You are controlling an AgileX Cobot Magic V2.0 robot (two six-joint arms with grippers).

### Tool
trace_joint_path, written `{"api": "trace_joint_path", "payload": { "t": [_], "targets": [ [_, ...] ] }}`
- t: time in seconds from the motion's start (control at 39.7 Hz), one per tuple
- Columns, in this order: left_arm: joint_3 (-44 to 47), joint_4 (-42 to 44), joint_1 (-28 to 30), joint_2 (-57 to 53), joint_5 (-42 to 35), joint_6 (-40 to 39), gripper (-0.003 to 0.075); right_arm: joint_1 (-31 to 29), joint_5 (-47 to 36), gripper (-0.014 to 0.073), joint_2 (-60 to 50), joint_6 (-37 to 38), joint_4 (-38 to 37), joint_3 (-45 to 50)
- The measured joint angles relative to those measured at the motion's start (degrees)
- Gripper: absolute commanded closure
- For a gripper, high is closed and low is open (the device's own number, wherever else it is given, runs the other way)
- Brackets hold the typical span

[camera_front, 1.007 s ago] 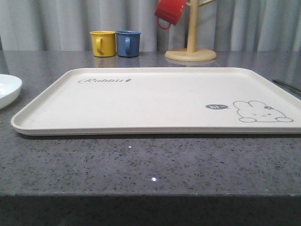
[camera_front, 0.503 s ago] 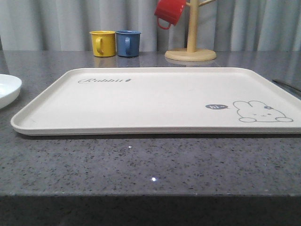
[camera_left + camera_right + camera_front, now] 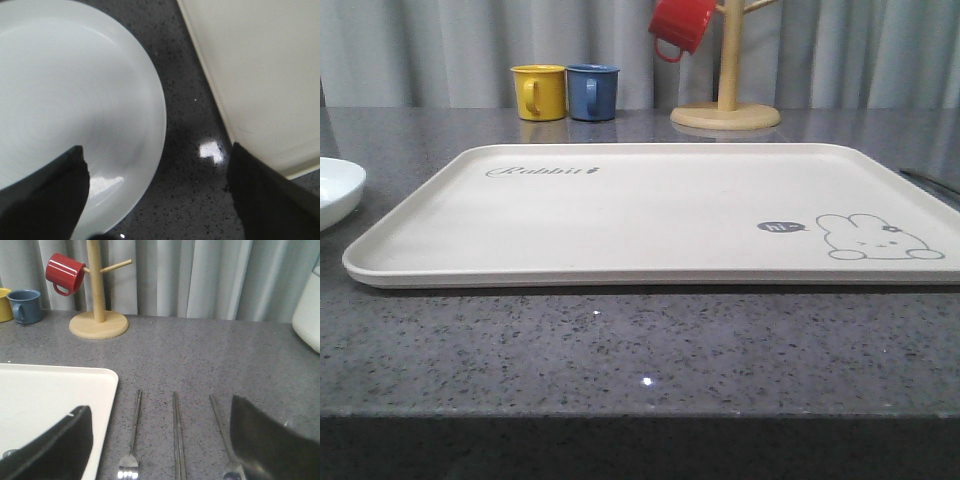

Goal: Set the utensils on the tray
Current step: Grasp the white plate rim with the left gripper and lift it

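Only the left gripper has moved since a second ago: tray (image 3: 650,210) bare, left gripper (image 3: 155,200) spread wide above the white plate's (image 3: 70,100) rim beside it, right gripper (image 3: 160,450) wide over fork (image 3: 132,440), chopsticks (image 3: 177,435), spoon (image 3: 223,437), likely pre-grasp.

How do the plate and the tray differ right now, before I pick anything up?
The plate is round and glossy white; the tray is rectangular with rounded corners, cream and matte. The plate is plain, while the tray carries a rabbit drawing and script. The plate is far smaller, sitting beside the tray's left edge without touching. Both rest flat on the grey counter, and both are empty.
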Motion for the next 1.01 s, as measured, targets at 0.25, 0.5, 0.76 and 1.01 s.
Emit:
{"api": "trace_joint_path", "payload": {
  "t": [0.25, 0.5, 0.76, 1.01],
  "targets": [
    [-2.9, 0.3, 0.1, 10.6, 5.3, 0.0, 0.0206, 0.0, 0.0, 0.0003, 0.0, 0.0, 0.0, 0.0],
    [-3.6, 1.2, 0.1, 14.4, 5.4, 0.0, 0.0395, 0.0, 0.0, 0.0003, 0.0, 0.0, 0.0, 0.0],
    [-3.6, 2.2, 0.0, 14.5, 6.1, 0.0, 0.0714, 0.0, 0.0, 0.0003, 0.0, 0.0, 0.0, 0.0],
    [-6.2, 4.7, -0.2, 14.7, 8.2, 1.0, 0.0738, 0.0, 0.0, 0.0003, 0.0, 0.0, 0.0, 0.0]
  ]
}}
